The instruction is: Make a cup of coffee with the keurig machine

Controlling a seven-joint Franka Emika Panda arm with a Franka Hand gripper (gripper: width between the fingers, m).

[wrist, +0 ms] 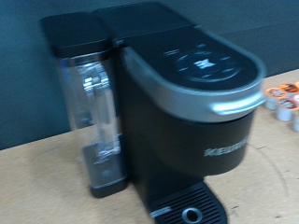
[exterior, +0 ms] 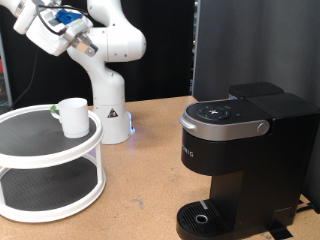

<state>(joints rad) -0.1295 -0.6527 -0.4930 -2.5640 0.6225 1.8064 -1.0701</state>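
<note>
The cup (exterior: 72,115) is a small white mug standing upright on the top tier of a white round two-tier stand (exterior: 30,150) at the exterior view's left. The keurig machine (exterior: 240,150) is black with a silver-grey lid handle, at the exterior view's right; its lid is down and its round drip tray (exterior: 205,217) is bare. The wrist view shows the machine (wrist: 177,103) from a distance, with its water tank (wrist: 89,103) beside it. My gripper (exterior: 80,45) is raised high at the exterior view's top left, above the cup and far from the machine. Its fingers do not show in the wrist view.
The robot's white base (exterior: 112,110) stands behind the stand. A few coffee pods (wrist: 285,101) lie on the wooden table beside the machine. A dark curtain hangs behind.
</note>
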